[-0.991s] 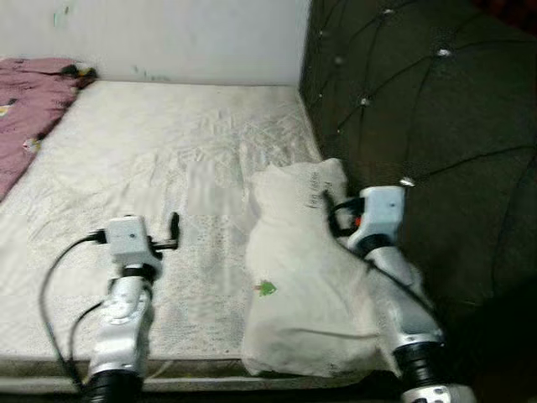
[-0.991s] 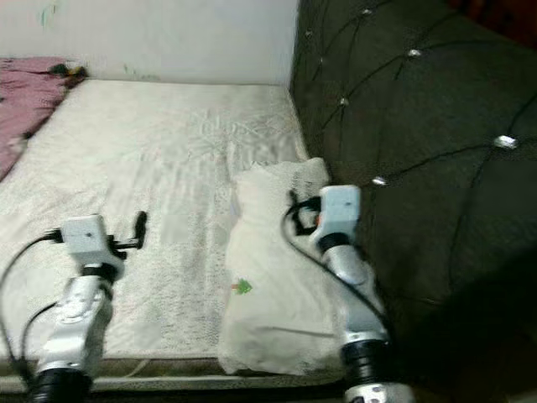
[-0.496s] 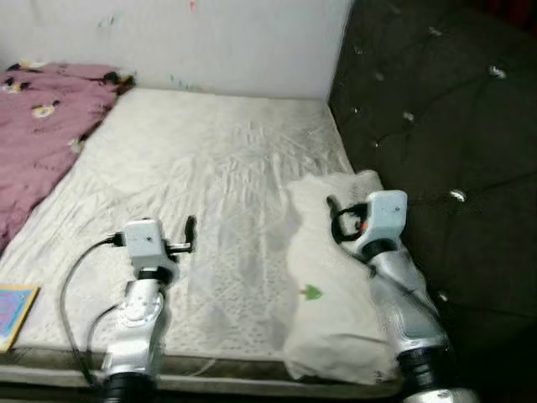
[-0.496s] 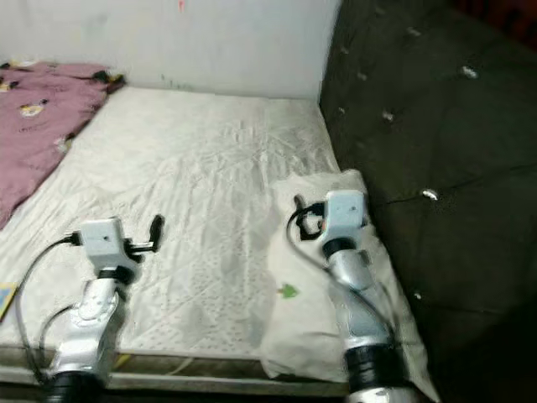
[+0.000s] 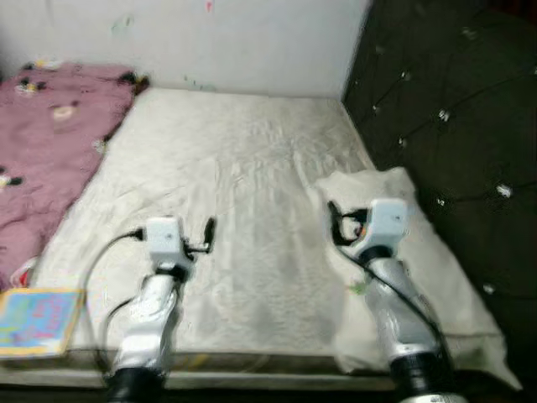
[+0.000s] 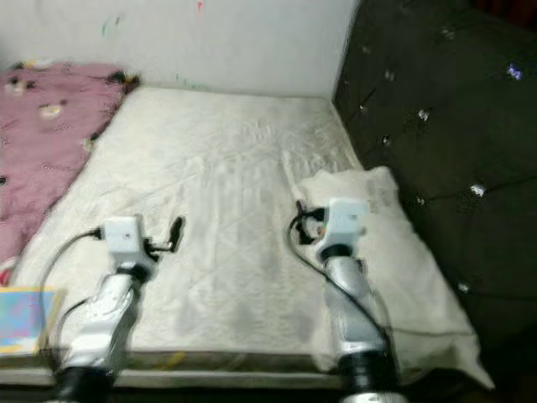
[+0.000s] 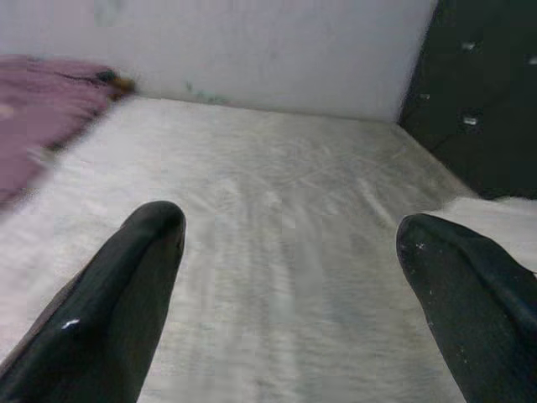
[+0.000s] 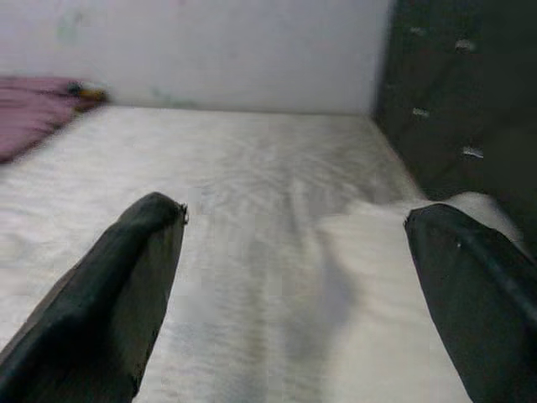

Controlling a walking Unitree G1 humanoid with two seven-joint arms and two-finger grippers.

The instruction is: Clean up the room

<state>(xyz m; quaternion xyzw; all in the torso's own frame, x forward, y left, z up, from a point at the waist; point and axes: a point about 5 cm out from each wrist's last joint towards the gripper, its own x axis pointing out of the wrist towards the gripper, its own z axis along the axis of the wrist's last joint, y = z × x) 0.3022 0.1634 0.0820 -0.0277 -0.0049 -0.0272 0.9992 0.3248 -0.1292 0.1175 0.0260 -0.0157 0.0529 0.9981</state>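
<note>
The robot stands at the edge of a bed [image 5: 252, 168] with both arms held out over it, and the step in hand appears to be choosing the first item to tidy. The left gripper [image 7: 289, 277] has its 2 fingers spread wide and holds nothing, with bare mattress ahead of it and between the fingers. The right gripper [image 8: 294, 277] is likewise spread wide and empty; the white pillow [image 5: 419, 252] lies just ahead of it and to its right, against the dark tufted headboard [image 5: 453, 92], and the right forearm passes over the pillow's near half. Whether that arm touches the pillow cannot be told. A pink blanket [image 5: 50, 143] lies crumpled well to the left of the left gripper, and a colourful book [image 5: 38, 321] rests on the bed's near left corner, beside that arm's elbow. To do the step well, the robot would need to commit to 1 item, likely the pillow as the nearest to a gripper, lower the spread fingers squarely onto a fold, and pinch enough fabric that the soft cover does not slip out when lifted
</note>
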